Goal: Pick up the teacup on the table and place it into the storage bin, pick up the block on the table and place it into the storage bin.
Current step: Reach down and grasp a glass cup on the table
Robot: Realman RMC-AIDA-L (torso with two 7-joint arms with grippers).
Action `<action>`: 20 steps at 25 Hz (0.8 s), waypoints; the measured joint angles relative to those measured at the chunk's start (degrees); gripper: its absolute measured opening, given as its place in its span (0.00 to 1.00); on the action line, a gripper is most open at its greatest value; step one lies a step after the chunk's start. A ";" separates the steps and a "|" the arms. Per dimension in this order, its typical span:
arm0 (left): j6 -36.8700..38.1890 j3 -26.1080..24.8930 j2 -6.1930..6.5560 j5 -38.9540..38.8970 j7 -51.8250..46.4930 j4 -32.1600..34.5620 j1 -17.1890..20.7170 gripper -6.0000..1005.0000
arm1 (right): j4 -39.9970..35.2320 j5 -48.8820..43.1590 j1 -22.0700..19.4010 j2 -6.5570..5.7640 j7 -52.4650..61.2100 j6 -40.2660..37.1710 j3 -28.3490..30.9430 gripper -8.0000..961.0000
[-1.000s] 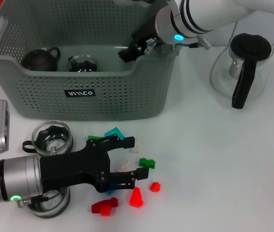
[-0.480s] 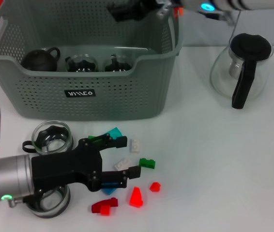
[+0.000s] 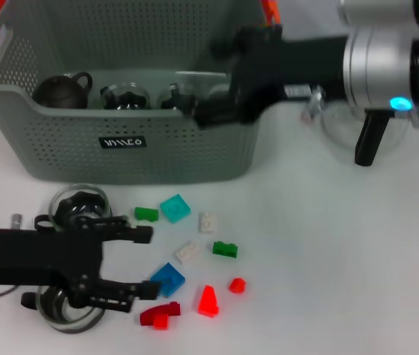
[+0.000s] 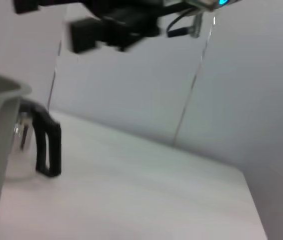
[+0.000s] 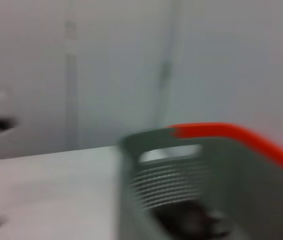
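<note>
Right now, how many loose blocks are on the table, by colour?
Red blocks: 4
Green blocks: 2
White blocks: 2
Blue block: 1
Teal block: 1
Total: 10

Head view: both arms over the desk [image 3: 343, 251]
Left gripper [image 3: 144, 265] empty, jaws spread beside scattered blocks [image 3: 195, 259], over two glass teacups [image 3: 81, 207]. Right gripper [image 3: 217, 81] at the storage bin [image 3: 121, 140] rim, jaws apart.
</note>
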 joint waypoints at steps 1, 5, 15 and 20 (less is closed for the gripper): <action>0.39 -0.01 0.07 1.04 -0.84 2.05 0.12 0.87 | 0.33 1.84 -0.75 -0.01 -1.65 -1.84 0.09 0.97; 0.77 0.04 0.60 4.40 -3.43 10.22 0.77 0.87 | 1.42 5.38 -2.94 -0.01 -4.53 -7.62 0.84 0.97; 6.41 5.78 -2.74 15.98 -9.50 31.70 1.77 0.87 | 5.85 9.61 -4.63 0.17 -4.60 -5.80 3.16 0.97; 6.43 16.39 -3.32 18.93 -12.79 36.36 3.96 0.85 | 9.36 11.44 -3.20 0.14 -5.33 -5.61 3.57 0.97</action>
